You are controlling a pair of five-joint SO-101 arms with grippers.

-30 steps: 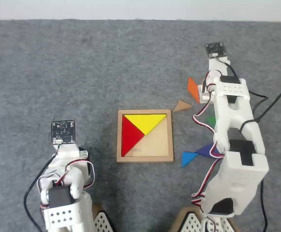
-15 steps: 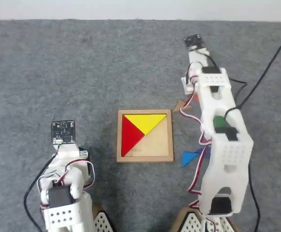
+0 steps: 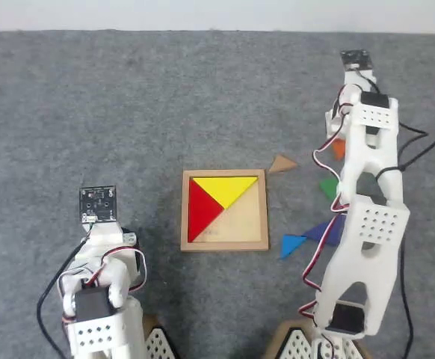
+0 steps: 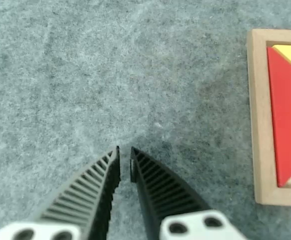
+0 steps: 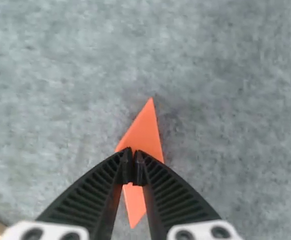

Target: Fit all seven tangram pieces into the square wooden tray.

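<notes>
The square wooden tray [image 3: 261,211] holds a red triangle [image 3: 200,212] and a yellow triangle [image 3: 223,188]. Its lower right part is bare wood. An orange piece [image 5: 144,131] lies face up on the carpet, and my right gripper [image 5: 132,154] is shut with its tips over the piece's middle. From above, the orange piece [image 3: 338,149] peeks out beside the right arm [image 3: 367,120]. My left gripper [image 4: 124,151] is shut over bare carpet left of the tray [image 4: 258,115].
Right of the tray lie a tan triangle [image 3: 281,164], a green piece [image 3: 327,187], a light blue triangle [image 3: 292,244] and a dark blue piece [image 3: 322,230] partly under the right arm. The left arm [image 3: 102,258] stands at the near left. Grey carpet covers the table.
The right arm swung left over the tan triangle, then back to the right. The orange piece now lies farther right than a second ago. The left arm stayed still.
</notes>
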